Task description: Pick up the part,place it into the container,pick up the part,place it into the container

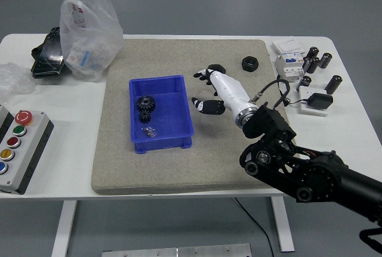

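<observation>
Right hand (pixel 210 90) hovered over the grey mat (pixel 179 167) right of the blue container (pixel 182 109), fingers spread, holding nothing. Two black gears (pixel 144 107) lay inside the container. Two black nuts (pixel 249 63) sat on the mat beyond the hand.

On the grey mat (pixel 179 167) covering the white desk (pixel 71 149), a blue container (pixel 162 114) holds two black gears (pixel 145 107) and a small metal piece (pixel 148 130). The right hand (pixel 216 90) hovers just beside the container's right wall, its fingers spread and holding nothing, above a black nut (pixel 215 68). A second nut (pixel 249 63) lies nearby.
</observation>
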You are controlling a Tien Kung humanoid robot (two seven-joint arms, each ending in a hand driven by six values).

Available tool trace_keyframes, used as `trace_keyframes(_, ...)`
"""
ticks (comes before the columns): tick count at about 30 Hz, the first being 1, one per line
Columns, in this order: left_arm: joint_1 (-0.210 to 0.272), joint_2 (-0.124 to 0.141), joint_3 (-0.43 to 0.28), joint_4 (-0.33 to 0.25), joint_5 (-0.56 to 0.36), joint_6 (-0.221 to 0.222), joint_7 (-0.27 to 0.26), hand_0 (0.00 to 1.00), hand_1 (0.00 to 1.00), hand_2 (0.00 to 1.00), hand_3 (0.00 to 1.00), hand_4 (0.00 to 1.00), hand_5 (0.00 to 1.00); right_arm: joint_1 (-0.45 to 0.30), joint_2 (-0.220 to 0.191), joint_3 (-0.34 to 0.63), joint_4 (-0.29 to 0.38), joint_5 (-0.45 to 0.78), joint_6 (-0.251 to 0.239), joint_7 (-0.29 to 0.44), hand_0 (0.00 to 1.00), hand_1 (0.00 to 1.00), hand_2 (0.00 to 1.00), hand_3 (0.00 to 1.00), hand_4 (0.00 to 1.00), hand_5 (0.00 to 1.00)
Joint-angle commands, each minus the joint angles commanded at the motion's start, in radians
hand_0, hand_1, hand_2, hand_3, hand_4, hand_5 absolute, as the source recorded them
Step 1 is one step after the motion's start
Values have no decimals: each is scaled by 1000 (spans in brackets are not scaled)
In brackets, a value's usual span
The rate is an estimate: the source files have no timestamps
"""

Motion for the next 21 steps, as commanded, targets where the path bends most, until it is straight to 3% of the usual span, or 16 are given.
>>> trace_keyframes(1,0,0,0,0,0,0,-1,625,549,442,616,682,385,-26,-2,27,-3,36,-24,36,606,683,680,684,686,279)
trace_keyframes(4,1,1,0,0,0,0,-6,625,549,442,616,682,385,-127,-8,132,22,162,-82,162,606,683,680,684,686,279)
trace_keyframes(6,3,1,1,0,-2,1,-9,625,549,442,616,682,385,-187,-16,195,50,231,-85,232,606,683,680,684,686,279)
trace_keyframes(7,4,1,1,0,-2,1,-10,625,548,444,615,681,386,-217,-24,226,64,267,-79,268,697,699,693,682,674,396)
trace_keyframes(14,2,1,8,0,-4,2,-15,625,549,446,615,681,386,-418,-89,412,93,531,-9,532,703,701,696,678,694,398)
trace_keyframes(16,0,1,16,0,-13,1,-19,625,549,446,615,681,386,-478,-90,460,90,620,17,620,703,701,696,678,694,398)
trace_keyframes(21,2,-2,37,0,-35,0,-27,625,548,475,615,682,384,-578,-79,535,104,759,48,760,705,702,698,677,727,388)
